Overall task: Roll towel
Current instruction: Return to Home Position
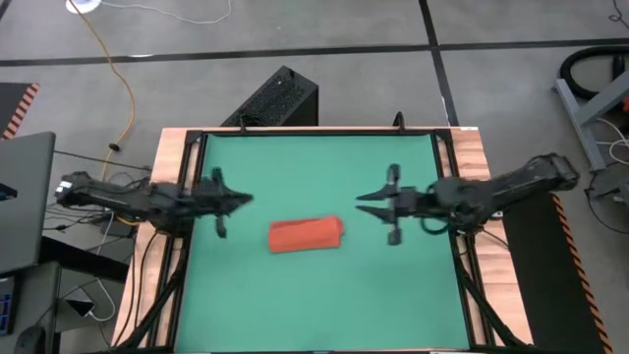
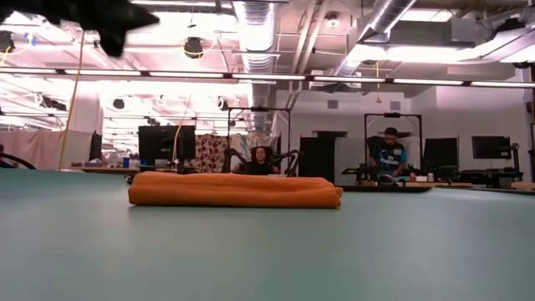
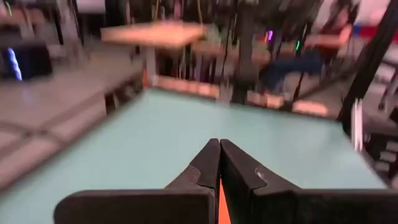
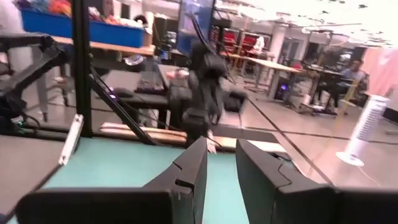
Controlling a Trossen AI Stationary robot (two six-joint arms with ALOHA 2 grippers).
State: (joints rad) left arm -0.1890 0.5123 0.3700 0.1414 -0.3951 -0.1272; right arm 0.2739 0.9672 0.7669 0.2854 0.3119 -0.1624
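Observation:
The orange-red towel lies on the green mat as a low, flattened roll, its length running left to right. In the low view its layers show stacked, with a rounded end on the right. My left gripper is shut and empty, above the mat to the left of the towel and a little farther back; its closed fingertips show in the left wrist view. My right gripper is open and empty, above the mat to the right of the towel and a little farther back; it also shows in the right wrist view.
The mat is framed by a black rail and wooden table edges. A black box stands on the floor beyond the far edge. A laptop sits at the left. People sit at benches in the room behind.

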